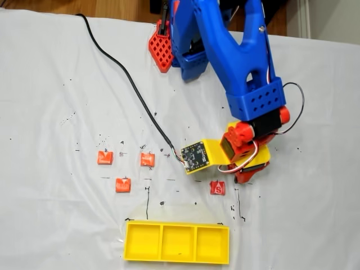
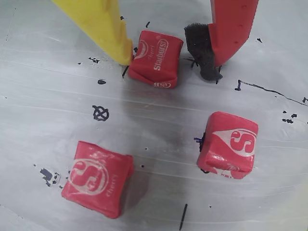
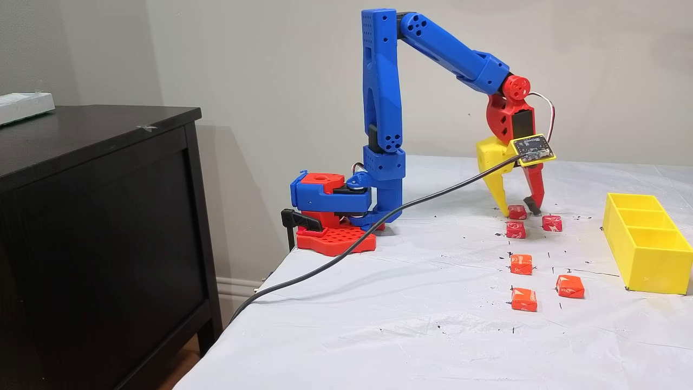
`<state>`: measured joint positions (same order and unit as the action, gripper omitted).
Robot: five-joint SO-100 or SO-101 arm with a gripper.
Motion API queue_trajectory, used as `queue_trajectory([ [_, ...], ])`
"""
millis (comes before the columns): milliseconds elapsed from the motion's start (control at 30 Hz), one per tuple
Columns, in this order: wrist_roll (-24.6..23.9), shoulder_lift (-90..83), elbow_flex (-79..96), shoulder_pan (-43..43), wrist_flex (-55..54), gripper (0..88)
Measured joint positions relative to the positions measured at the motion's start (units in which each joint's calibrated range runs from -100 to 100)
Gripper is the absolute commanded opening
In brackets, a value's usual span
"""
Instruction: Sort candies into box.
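Observation:
Three red candies lie under my gripper. It stands open around the far one: the yellow finger touches its left side, while the red finger stays apart on the right. The other two red candies lie nearer the camera. In a fixed view the gripper reaches down to the sheet over these candies. Three orange candies lie to the left. All three compartments of the yellow box look empty.
A black cable runs across the white sheet to the circuit board on the wrist. The blue and red arm base stands at the table's back. A dark cabinet stands beside the table. Ink marks dot the sheet.

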<state>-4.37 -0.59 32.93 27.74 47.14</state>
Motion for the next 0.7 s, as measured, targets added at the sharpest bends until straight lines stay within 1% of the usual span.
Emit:
queue_trajectory([
  [33,0.1,0.34,-0.09,0.0,0.0,0.8],
  [67,0.2,0.85,-0.17,0.0,0.08,0.2],
  [400,0.2,0.42,-0.86,0.0,0.87,0.2],
  [700,0.78,-8.38,2.05,0.0,5.4,0.2],
])
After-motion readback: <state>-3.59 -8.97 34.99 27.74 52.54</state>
